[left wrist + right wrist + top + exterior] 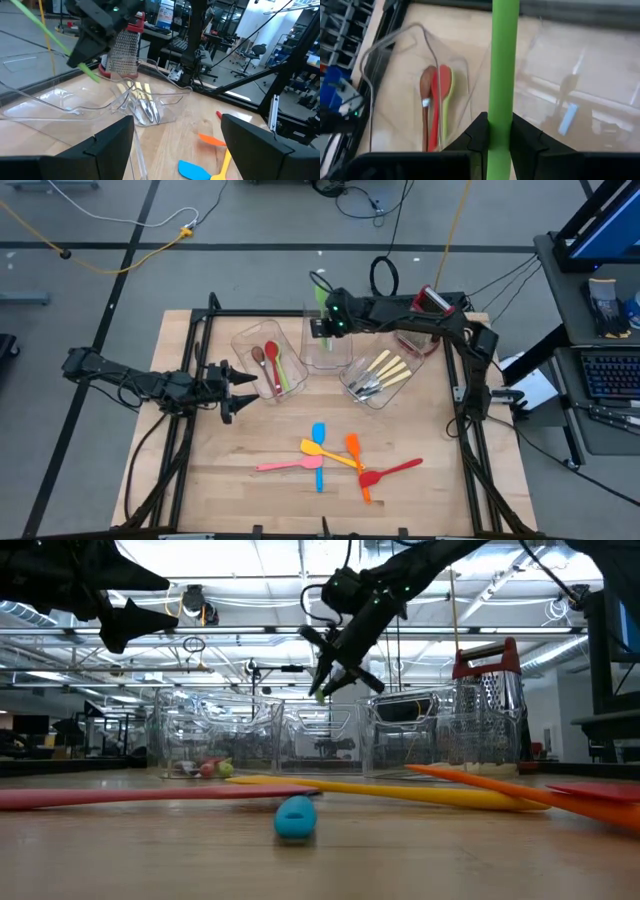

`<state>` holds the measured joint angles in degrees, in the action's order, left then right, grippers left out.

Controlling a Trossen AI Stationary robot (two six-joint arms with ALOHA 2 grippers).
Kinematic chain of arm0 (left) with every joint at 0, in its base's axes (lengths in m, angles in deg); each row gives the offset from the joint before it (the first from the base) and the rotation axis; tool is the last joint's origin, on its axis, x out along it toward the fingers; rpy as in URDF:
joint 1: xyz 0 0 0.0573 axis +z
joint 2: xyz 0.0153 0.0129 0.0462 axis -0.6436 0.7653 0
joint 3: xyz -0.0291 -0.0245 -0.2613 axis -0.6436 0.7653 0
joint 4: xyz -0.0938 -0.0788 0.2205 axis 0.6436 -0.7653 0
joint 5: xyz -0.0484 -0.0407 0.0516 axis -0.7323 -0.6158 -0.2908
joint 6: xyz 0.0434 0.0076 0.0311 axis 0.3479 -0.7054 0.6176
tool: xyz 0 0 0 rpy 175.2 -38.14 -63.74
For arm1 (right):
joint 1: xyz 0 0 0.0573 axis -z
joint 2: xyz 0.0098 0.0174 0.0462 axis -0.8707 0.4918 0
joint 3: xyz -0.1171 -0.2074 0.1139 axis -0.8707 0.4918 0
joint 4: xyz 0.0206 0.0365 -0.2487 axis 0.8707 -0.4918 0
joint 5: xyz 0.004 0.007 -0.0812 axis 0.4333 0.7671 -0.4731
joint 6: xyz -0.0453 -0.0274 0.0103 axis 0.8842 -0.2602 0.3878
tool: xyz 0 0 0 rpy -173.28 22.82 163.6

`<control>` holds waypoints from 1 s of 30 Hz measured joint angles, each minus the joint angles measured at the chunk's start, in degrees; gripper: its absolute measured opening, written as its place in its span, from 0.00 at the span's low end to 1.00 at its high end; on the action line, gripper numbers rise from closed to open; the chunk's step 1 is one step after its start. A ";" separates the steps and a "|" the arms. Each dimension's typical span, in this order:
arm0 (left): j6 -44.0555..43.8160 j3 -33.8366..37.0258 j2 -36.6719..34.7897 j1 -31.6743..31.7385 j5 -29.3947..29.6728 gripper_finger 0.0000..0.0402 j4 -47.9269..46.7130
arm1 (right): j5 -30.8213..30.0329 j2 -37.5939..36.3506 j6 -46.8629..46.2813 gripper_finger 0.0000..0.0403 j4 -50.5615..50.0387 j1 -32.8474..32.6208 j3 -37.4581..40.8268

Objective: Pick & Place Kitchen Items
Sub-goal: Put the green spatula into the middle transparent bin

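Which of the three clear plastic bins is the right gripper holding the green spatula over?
The middle clear bin: the right gripper holds the green spatula above it; neighbours hold spoons and cutlery.

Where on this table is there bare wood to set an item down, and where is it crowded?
Bare wood shows along the table's near-left, below the open left pincer, and at the near-right corner. The spatula cluster crowds the middle front. The back is filled by three clear bins; the right pincer holds a green spatula above the middle bin.
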<state>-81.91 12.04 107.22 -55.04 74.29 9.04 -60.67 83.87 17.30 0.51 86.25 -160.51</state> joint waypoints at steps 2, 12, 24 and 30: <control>0.09 0.00 -0.02 0.01 0.00 0.76 0.00 | 0.38 1.02 0.62 0.11 -2.31 0.41 -1.34; 0.72 0.00 -0.02 0.01 0.04 0.76 -0.07 | 4.54 4.12 -0.16 0.11 -6.66 0.46 -2.05; 3.12 0.00 0.00 0.01 0.07 0.76 -0.08 | 4.55 4.12 -0.22 0.13 -4.31 0.56 -2.05; 3.15 0.00 -0.02 0.00 0.07 0.76 -0.09 | 4.41 4.12 -0.83 0.14 -5.25 0.56 -2.05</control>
<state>-78.76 12.04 107.20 -55.04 74.35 8.96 -56.25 87.99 16.47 -4.75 86.80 -162.56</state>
